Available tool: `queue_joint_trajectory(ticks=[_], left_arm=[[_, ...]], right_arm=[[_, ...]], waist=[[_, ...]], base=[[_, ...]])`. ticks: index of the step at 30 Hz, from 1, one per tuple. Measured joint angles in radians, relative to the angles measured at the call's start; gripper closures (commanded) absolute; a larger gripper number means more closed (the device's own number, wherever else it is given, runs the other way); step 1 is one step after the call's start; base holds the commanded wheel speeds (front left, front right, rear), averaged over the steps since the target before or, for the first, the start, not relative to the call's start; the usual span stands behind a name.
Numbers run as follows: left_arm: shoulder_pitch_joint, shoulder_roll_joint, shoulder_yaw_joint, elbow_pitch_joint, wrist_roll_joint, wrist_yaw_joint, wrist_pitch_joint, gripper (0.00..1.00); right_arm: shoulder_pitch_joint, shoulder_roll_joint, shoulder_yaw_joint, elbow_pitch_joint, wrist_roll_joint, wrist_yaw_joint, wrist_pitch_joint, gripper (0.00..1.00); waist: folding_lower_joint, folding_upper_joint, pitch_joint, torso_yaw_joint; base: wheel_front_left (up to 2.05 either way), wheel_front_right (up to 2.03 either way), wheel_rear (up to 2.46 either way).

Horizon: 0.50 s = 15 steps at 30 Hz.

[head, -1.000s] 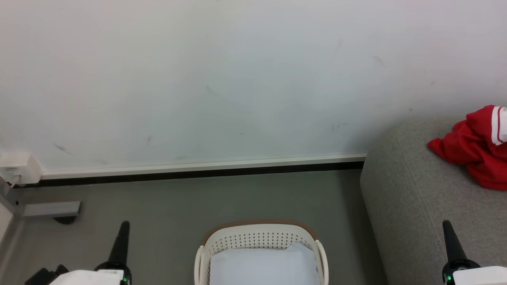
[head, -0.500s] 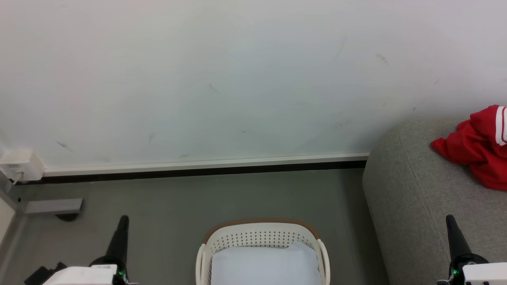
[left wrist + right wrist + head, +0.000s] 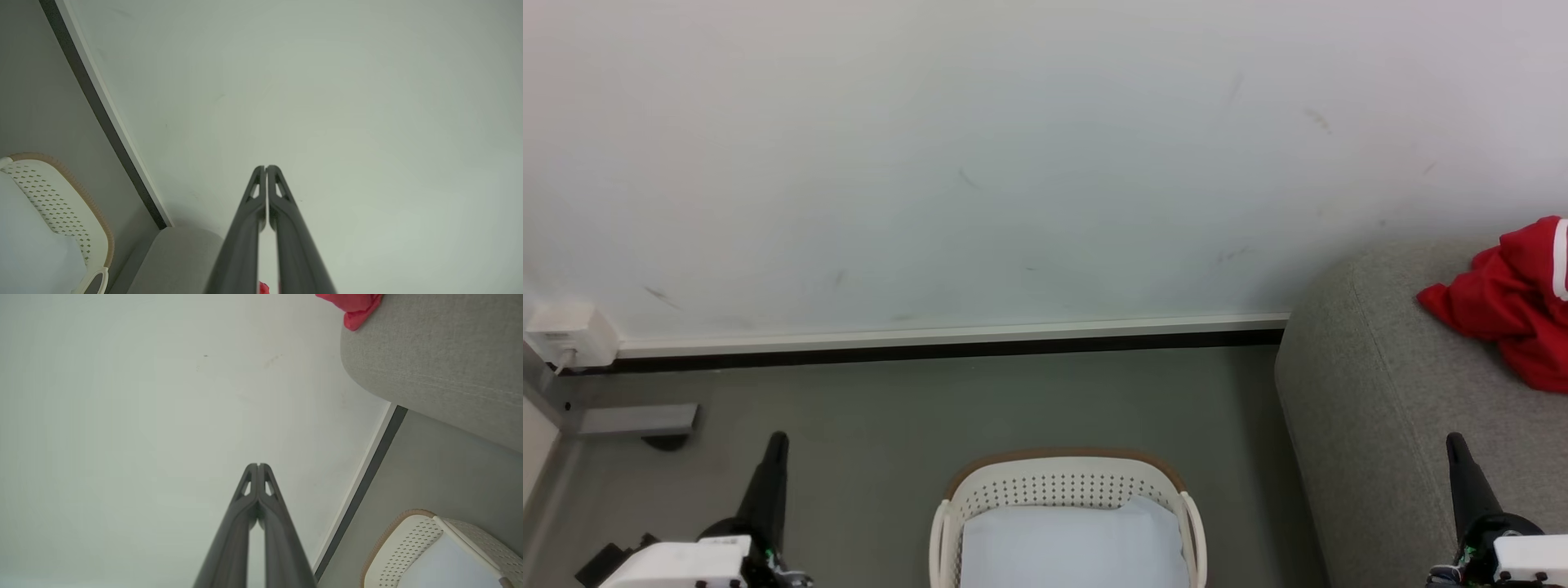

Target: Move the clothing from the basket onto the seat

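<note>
The clothing, a crumpled bright red heap with a white stripe, lies on the grey sofa seat at the right edge of the head view. It is well apart from the white laundry basket. The basket stands on the floor between the two grippers, a white pad inside it. The left gripper and right gripper point towards the wall, each with its jaws pressed together and holding nothing. The left wrist view adds a scrap of red cloth beyond its fingers. The right wrist view adds the seat's stitched seam, with the red cloth's edge resting on the seat top.
</note>
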Motion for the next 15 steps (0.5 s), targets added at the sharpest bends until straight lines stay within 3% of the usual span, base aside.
queue_joint_trajectory(ticks=[15], left_arm=[[-0.011, -0.001, 0.009, -0.007, -0.078, 0.004, 0.022, 1.00]], right_arm=[[-0.009, -0.003, -0.007, -0.007, 0.099, 0.000, 0.019, 1.00]], waist=[[0.0000, 0.0000, 0.005, 0.007]], base=[[0.00, 0.00, 0.00]])
